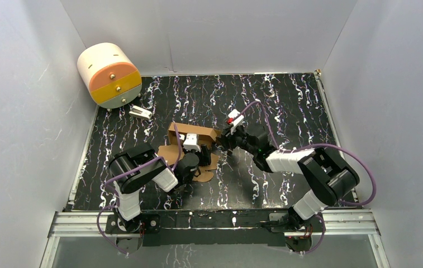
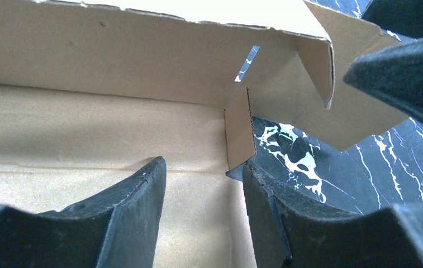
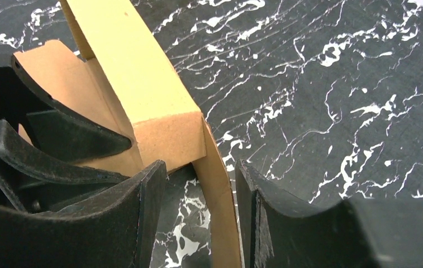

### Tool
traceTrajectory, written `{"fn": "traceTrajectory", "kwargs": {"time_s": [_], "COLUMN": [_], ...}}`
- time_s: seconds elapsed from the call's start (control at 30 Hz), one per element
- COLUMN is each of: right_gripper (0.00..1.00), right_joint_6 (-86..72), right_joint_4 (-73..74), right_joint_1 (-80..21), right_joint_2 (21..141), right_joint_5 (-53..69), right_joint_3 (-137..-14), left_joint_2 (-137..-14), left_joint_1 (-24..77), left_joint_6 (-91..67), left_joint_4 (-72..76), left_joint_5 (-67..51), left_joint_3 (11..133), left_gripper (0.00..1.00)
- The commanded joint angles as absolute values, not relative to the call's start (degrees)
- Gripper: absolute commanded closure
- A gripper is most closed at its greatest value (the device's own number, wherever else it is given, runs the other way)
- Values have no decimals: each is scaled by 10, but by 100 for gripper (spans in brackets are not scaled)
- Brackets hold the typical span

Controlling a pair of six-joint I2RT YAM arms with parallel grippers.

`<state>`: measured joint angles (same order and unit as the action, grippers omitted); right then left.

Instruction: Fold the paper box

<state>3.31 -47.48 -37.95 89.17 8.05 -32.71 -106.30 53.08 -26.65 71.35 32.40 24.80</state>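
The paper box is brown cardboard, partly folded, lying mid-table with its back wall raised and flaps spread in front. My left gripper is open over the box floor. Its fingertips are short of a small upright tab at the wall's corner. My right gripper is at the box's right end. It is open, with a side flap standing between its jaws close to the right finger. The folded wall rises just beyond. The left gripper's fingers show behind that wall.
A cream, orange and yellow cylindrical drawer unit stands at the back left. A small white object lies in front of it. White walls enclose the black marbled table. A metal rail runs along the near edge.
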Motion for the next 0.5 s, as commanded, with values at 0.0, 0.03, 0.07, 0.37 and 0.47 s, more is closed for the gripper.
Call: {"fn": "traceTrajectory", "kwargs": {"time_s": [0.0, 0.03, 0.07, 0.37, 0.47], "right_gripper": [42, 41, 41, 35, 35], "right_joint_6": [36, 38, 43, 70, 69], "right_joint_4": [-463, -464, -456, -353, -349], "right_joint_1": [-380, -379, -378, -338, -314], "right_joint_2": [871, 864, 856, 750, 736], "right_joint_5": [77, 68, 62, 85, 85], "right_joint_3": [-310, -305, -305, -327, -325], "left_joint_2": [-1046, -1046, -1046, -1042, -1043], "left_joint_1": [528, 528, 528, 529, 528], "left_joint_6": [-278, -278, -278, -274, -274], "left_joint_4": [713, 713, 713, 714, 713], "left_joint_5": [328, 327, 326, 326, 325], "left_joint_3": [240, 240, 240, 236, 236], "left_gripper": [50, 50, 50, 51, 51]}}
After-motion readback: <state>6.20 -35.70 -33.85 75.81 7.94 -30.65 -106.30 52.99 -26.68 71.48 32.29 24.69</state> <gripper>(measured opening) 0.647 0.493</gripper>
